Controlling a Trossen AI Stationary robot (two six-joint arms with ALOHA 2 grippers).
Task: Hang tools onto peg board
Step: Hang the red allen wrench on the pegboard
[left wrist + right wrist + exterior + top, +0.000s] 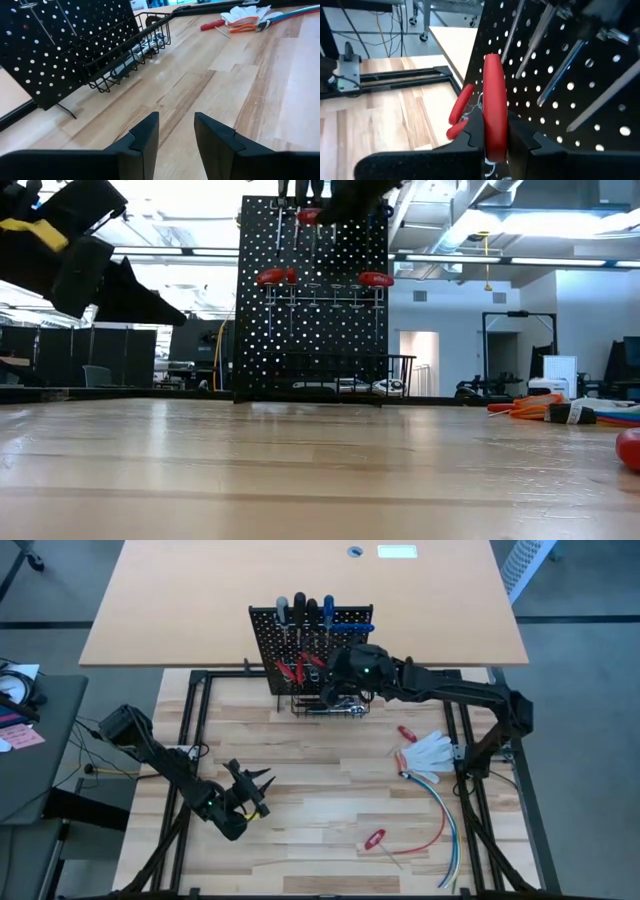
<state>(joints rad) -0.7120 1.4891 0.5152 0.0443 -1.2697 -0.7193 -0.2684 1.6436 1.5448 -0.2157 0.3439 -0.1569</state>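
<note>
I see light wood tabletop [300, 780] w/ peg board [310, 640] standing at far edge, two red-handled tools [375, 838] lying apart, white glove [428, 750] near right, cables [445, 820] beside it.

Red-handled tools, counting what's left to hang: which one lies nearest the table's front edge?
The red-handled tool lying alone beside the curved cables; the other loose one lies farther back, by the white glove.

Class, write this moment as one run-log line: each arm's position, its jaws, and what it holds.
right gripper: at peg board, jaws shut on red-handled tool | left gripper: above table, jaws open, empty
</note>
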